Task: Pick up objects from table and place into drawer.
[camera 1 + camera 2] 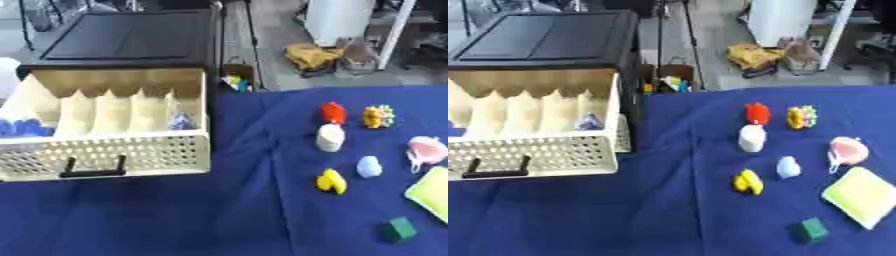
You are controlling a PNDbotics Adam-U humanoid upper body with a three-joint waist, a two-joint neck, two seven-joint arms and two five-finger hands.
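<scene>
The cream drawer [105,150] stands pulled open at left, holding blue items [22,127] far left and a small bluish piece [179,121] in its right compartment. On the blue table [219,220], 8 objects lie at right, including a yellow toy [332,181] and green cube [400,229]; the near-left cloth is open. Neither hand shows.

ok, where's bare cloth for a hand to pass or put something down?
Free: the blue cloth between the drawer and the white object, plus the whole near strip below the drawer. Crowded: the right side, from the red toy to the green block.
</scene>
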